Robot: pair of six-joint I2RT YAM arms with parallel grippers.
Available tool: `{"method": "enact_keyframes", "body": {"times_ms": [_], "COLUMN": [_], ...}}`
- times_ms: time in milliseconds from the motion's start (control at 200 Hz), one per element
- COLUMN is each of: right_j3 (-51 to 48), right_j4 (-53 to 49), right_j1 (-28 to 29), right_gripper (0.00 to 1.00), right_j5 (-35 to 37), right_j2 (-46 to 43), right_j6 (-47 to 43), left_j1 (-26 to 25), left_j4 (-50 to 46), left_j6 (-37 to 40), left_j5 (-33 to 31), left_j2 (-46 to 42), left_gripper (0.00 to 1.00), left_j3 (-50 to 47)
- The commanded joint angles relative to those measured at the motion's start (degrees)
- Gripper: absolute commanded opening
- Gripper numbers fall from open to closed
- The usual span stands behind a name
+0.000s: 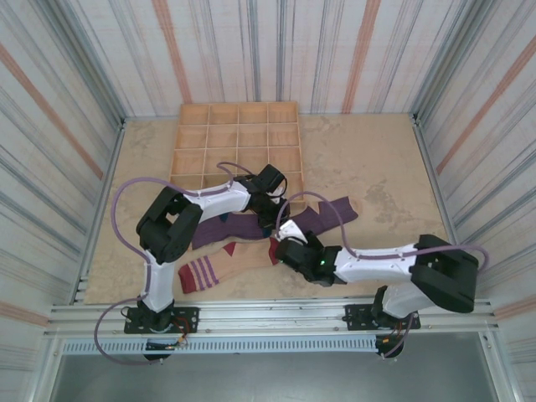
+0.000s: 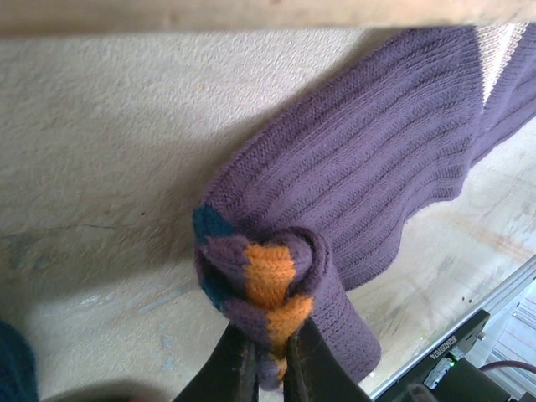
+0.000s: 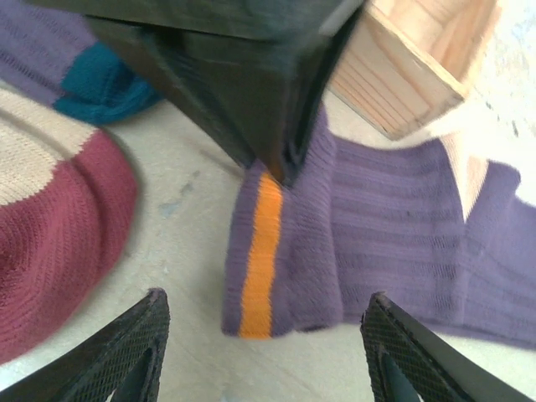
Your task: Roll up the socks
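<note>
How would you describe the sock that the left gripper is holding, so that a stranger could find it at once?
Start at the wooden compartment tray at the back; in front of its near right corner lies a ribbed purple sock. The left gripper pinches its rolled end. Its orange band sets it apart from the tan sock with a red toe beside it.

Table-top, mid-task: my left gripper (image 1: 268, 205) hung just in front of the near right corner of the wooden tray (image 1: 222, 138), and my right gripper (image 1: 283, 237) sat slightly farther from that corner. The purple sock (image 1: 333, 211) stretched right of it. The tan sock (image 1: 243, 258) and dark purple sock (image 1: 219, 230) lay before the tray.
</note>
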Motion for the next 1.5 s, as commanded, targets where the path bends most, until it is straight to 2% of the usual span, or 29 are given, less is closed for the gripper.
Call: {"method": "enact_keyframes", "body": {"times_ms": [0, 321, 486, 581, 716, 777, 812, 862, 897, 1012, 1147, 1303, 1493], "right_j3": [3.78, 7.57, 8.26, 7.76, 6.31, 5.13, 4.4, 3.13, 2.12, -1.01, -3.62, -5.18, -9.25], "right_j4": [2.16, 0.21, -1.69, -1.83, -1.16, -0.25, 0.45, 1.64, 2.56, 4.98, 6.58, 8.34, 15.91], "right_j1": [0.99, 2.31, 1.9, 1.3, -0.23, -1.03, -1.62, -2.79, -3.9, -9.01, -16.62, -24.57, -33.74], "right_gripper": [0.63, 0.58, 0.52, 0.43, 0.2, 0.12, 0.09, 0.0, 0.0, 0.0, 0.0, 0.0, 0.0], "right_j5": [7.51, 15.27, 14.94, 13.16, 9.35, 7.05, 5.29, 1.72, -1.15, -12.5, -26.39, -39.93, -57.14], "right_j2": [4.84, 17.09, 20.18, 20.37, 18.53, 17.13, 16.07, 14.23, 12.85, 8.55, 5.5, 5.43, 3.14], "right_j6": [-3.96, 0.97, 4.92, 6.75, 8.02, 7.89, 7.69, 7.55, 7.35, 7.49, 8.73, 10.91, 15.71], "left_j1": [0.03, 0.54, 0.73, 0.82, 0.9, 0.97, 1.04, 1.12, 1.25, 1.85, 2.57, 3.1, 3.45], "left_j4": [-1.83, -1.96, -1.96, -1.87, -0.68, 0.89, 1.68, 2.52, 2.76, 4.43, 7.0, 7.1, 10.35], "left_j6": [1.65, 2.58, 3.1, 3.33, 3.47, 3.31, 3.21, 2.97, 2.85, 2.45, 1.15, 0.68, -0.56], "left_j5": [1.33, 2.41, 2.69, 2.77, 3.36, 3.87, 3.99, 4.1, 4.09, 5.1, 6.59, 5.61, 4.67], "left_j2": [0.95, 0.73, 0.84, 0.99, 0.99, 0.5, 0.1, -0.53, -0.96, -2.7, -4.28, -5.54, -7.65], "left_gripper": [0.0, 0.0, 0.0, 0.0, 0.0, 0.12, 0.21, 0.35, 0.43, 0.56, 0.6, 0.61, 0.6], "left_j3": [0.7, 0.55, 0.24, 0.21, -0.04, -0.76, -1.18, -1.73, -1.82, -2.79, -4.09, -5.08, -7.92]}}
